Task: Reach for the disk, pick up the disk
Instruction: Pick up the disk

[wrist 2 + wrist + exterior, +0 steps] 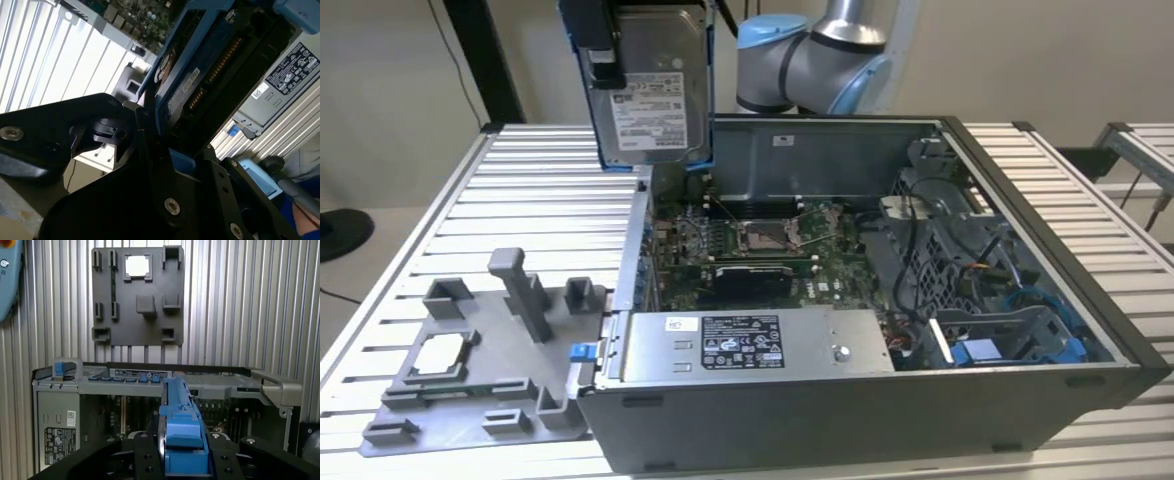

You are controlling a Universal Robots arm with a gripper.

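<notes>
Disk (654,110) clamped upright in the jaws, long axis vertical.

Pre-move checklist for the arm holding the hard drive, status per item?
1. Hard drive in the gripper: ok, it is clamped by its blue frame.
2. Drive out of the computer case: ok, it hangs above the far corner at the exterior view's left.
3. Drive orientation: ok, on edge, label facing the exterior camera.
4. Cables trailing from the drive: ok, none seen.
5. Grey fixture plate: ok, it lies flat beside the case, with the chip seated.
6. Grip firmness: cannot tell.
</notes>
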